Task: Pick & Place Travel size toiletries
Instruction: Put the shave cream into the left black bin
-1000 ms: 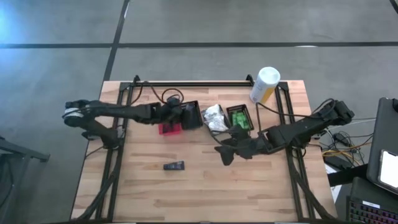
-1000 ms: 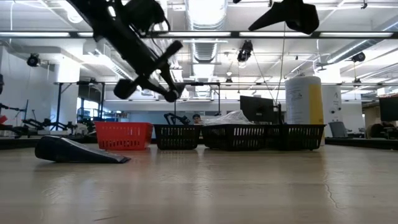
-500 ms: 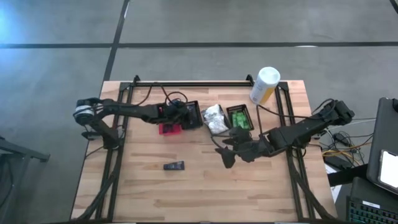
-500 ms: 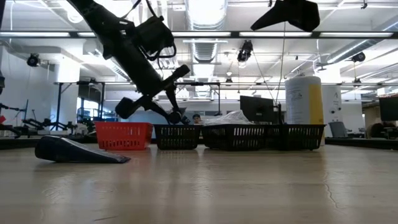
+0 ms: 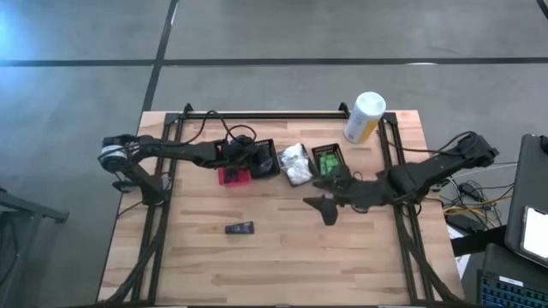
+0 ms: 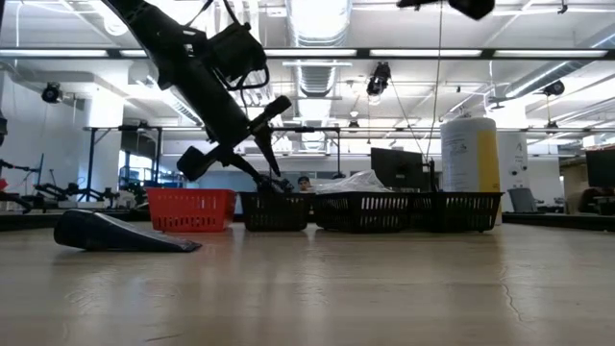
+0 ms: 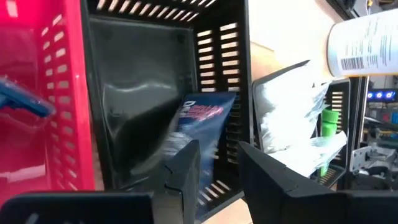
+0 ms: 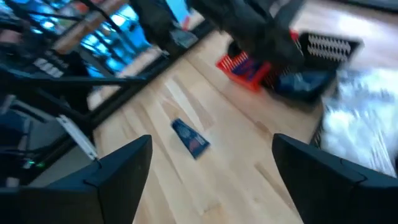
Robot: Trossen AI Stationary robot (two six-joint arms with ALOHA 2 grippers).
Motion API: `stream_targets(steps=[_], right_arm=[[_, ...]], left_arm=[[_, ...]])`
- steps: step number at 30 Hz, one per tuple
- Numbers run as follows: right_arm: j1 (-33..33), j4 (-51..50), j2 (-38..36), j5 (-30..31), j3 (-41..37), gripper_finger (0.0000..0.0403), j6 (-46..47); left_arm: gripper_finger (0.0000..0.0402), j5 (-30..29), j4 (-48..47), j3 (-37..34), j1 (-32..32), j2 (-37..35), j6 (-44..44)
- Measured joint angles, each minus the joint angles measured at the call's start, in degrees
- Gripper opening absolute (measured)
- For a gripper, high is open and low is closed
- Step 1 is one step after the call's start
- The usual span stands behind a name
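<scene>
Left gripper [image 5: 259, 159] sits over the black basket [image 5: 267, 147], just right of the red basket [image 5: 234, 176], at the far-left middle of the table [image 5: 282, 265]. Jaws slightly apart, nothing clamped; in the left wrist view the fingers [image 7: 180, 177] frame a dark blue packet [image 7: 202, 127] standing tilted inside the black basket, not touching it as far as visible. A blue item [image 7: 22, 102] lies in the red basket.

Right gripper [image 5: 326, 210] hangs above bare table right of centre, near side of the baskets, jaws wide apart and empty.

White bundles [image 5: 294, 161] fill the middle basket; green packets [image 5: 327, 161] are in the basket to its right. One dark packet [image 5: 240, 228] lies flat on the table, alone, near-left of centre, well apart from both grippers; it also shows in the right wrist view [image 8: 190, 139] and the low view [image 6: 120, 234].

Canister [image 5: 364, 117] stands upright at the far right, beyond the green basket.
</scene>
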Motion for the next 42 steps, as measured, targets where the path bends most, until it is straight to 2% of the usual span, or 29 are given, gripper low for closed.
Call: stream_targets(steps=[2, 4, 11, 14, 18, 20, 23, 27, 36, 42], right_arm=[[0.01, 1.15, -1.40, -0.11, 0.01, 0.0337, -3.51], [0.07, 2.99, -2.68, -2.85, 0.03, 0.0344, -8.48], [-1.16, 4.45, -6.27, -10.63, -2.46, 0.0360, -12.12], [-2.77, 10.58, -9.64, -15.42, -8.47, 0.0359, -12.83], [-5.81, 28.32, -15.03, -25.16, -20.88, 0.0349, -14.62], [-6.98, 35.08, -17.88, -27.60, -26.45, 0.0343, -15.05], [-8.05, 37.87, -22.93, -27.64, -32.73, 0.0334, -15.87], [-9.18, 36.66, -30.96, -23.76, -39.63, 0.0321, -16.67], [-10.71, 34.20, -49.87, -24.07, -54.18, 0.0294, -16.78], [-10.71, 34.46, -60.25, -29.17, -61.74, 0.0281, -16.74]], left_arm=[[0.0111, 0.26, 0.00, 0.00, 0.00, -0.15, 1.01], [0.0110, 0.36, 0.16, 0.00, 0.00, -0.58, 1.99], [0.0110, 0.70, 0.32, 0.00, -0.09, -2.12, 6.16], [0.0111, 0.70, 0.47, 0.00, -0.09, -2.76, 6.90], [0.0110, 0.68, 0.58, 0.00, -0.09, -3.21, 8.60], [0.0110, 0.67, 0.55, 0.00, -0.09, -3.31, 9.01], [0.0110, 0.65, 0.53, 0.00, -0.09, -3.49, 9.07], [0.0111, 0.47, 0.48, 0.00, -0.09, -4.25, 9.80], [0.0110, -0.28, 0.52, 0.00, -0.09, -5.20, 11.87], [0.0110, -0.28, 1.06, 0.00, -0.09, -5.31, 11.87]])
